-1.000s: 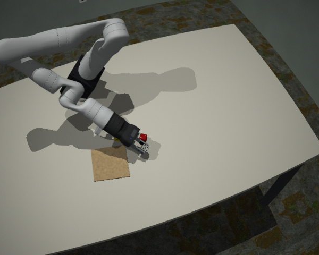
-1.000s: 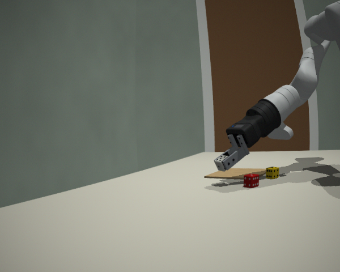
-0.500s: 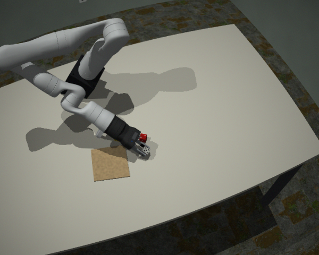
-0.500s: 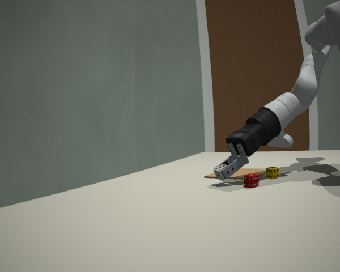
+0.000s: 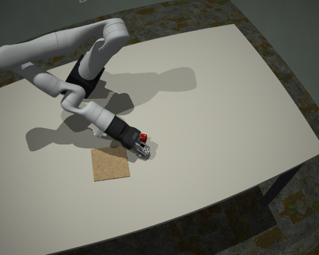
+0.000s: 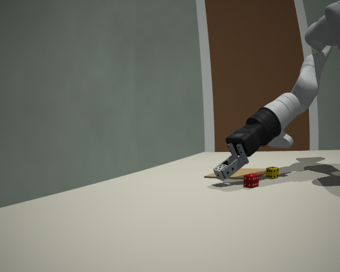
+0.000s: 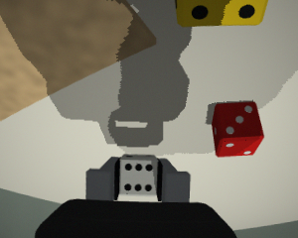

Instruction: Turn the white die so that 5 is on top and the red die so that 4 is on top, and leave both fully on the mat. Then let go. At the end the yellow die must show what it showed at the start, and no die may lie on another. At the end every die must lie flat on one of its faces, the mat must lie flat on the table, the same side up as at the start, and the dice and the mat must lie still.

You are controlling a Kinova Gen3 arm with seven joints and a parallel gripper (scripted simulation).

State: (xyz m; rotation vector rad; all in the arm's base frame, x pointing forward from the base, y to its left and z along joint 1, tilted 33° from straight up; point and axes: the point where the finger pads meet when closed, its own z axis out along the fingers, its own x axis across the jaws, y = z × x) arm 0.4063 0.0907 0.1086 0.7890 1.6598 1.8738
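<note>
My gripper point(image 5: 144, 150) point(image 6: 226, 170) point(image 7: 138, 173) is shut on the white die point(image 5: 146, 150) point(image 6: 219, 169) point(image 7: 137, 178) and holds it tilted, close above the table, just past the right edge of the brown mat point(image 5: 110, 167) point(image 6: 253, 170) point(image 7: 26, 47). The die's six-pip face points at the wrist camera. The red die point(image 5: 143, 136) point(image 6: 251, 180) point(image 7: 236, 129) lies flat on the bare table beside the gripper, off the mat. The yellow die point(image 6: 272, 172) lies on the table near the mat's far corner. In the top view the arm hides it.
The mat lies flat on the white table point(image 5: 209, 109) with nothing on it. The arm's black base point(image 5: 82, 79) stands at the table's far left. The table's front edge point(image 5: 181, 217) is well away from the dice.
</note>
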